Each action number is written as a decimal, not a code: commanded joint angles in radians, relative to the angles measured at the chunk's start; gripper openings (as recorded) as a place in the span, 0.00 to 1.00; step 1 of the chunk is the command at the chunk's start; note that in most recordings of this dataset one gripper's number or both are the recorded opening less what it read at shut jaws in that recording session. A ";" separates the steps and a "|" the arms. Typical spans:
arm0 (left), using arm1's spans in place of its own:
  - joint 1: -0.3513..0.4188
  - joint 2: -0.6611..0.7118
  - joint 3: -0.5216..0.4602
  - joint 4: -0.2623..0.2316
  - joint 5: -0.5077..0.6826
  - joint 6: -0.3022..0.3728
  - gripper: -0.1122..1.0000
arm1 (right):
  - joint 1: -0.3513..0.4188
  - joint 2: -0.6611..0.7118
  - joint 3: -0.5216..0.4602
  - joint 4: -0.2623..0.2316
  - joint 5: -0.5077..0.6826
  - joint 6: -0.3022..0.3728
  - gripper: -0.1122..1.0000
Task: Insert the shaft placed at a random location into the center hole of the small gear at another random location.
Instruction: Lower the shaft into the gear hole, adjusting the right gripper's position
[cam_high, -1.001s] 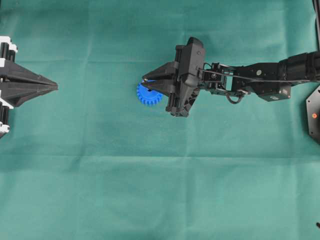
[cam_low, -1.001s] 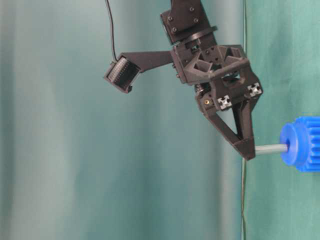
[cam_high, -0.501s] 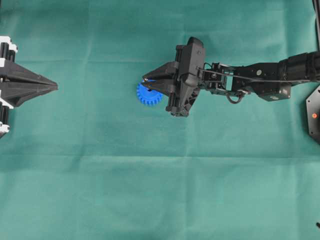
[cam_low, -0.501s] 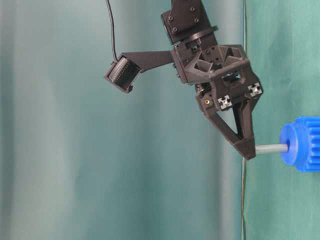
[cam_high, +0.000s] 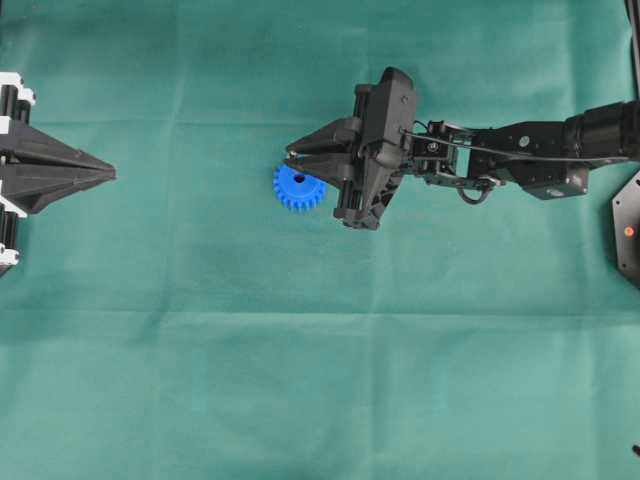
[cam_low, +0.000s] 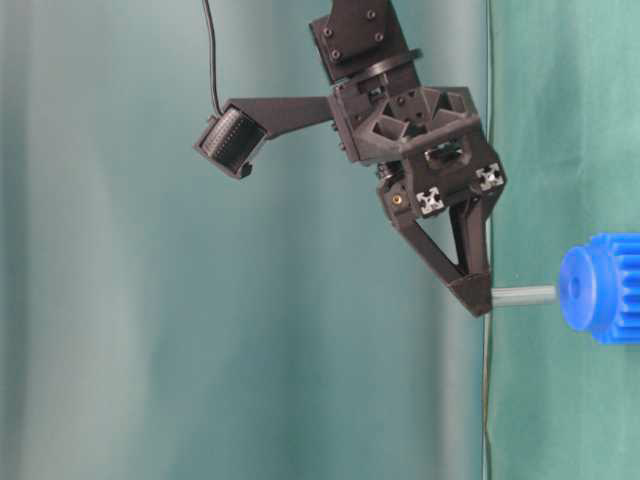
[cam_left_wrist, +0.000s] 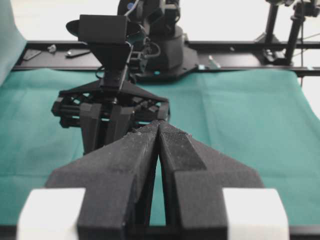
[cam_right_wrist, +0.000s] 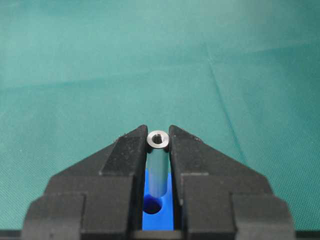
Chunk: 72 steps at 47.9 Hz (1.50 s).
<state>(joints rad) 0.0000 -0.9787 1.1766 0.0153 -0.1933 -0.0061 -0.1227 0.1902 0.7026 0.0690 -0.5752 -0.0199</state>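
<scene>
Lining the shaft (cam_right_wrist: 158, 165) up with the center hole (cam_right_wrist: 153, 205) is the whole job here, so the right gripper (cam_right_wrist: 158, 141) should correct sideways first and only then go down, slowly and straight, keeping the pin upright — any tilt would likely make the tip catch on the hub rim. Its jaws pinch the shaft near its upper end; the lower end hangs just above the small gear (cam_high: 299, 187), apparently not yet in the hole (in the right wrist view the dark hole sits a little left of the pin's line). The left gripper (cam_left_wrist: 159, 131) rests at the far left, jaws pressed together, holding nothing.

The shaft is a thin silver-grey pin with a recessed end face. The gear is bright blue, toothed, with a round raised hub — lying flat on the green cloth (cam_high: 300, 380) near the middle.
</scene>
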 joint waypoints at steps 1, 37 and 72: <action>0.000 0.003 -0.025 0.002 -0.005 0.000 0.10 | 0.000 -0.028 -0.005 0.003 -0.021 0.005 0.23; 0.000 0.003 -0.025 0.002 -0.005 0.000 0.10 | 0.015 -0.015 0.014 0.009 -0.071 0.015 0.23; -0.002 0.003 -0.025 0.002 -0.009 0.000 0.10 | 0.012 0.000 0.003 0.006 -0.072 0.008 0.23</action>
<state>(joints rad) 0.0000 -0.9787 1.1766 0.0153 -0.1933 -0.0061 -0.1089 0.1887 0.7332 0.0752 -0.6320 -0.0138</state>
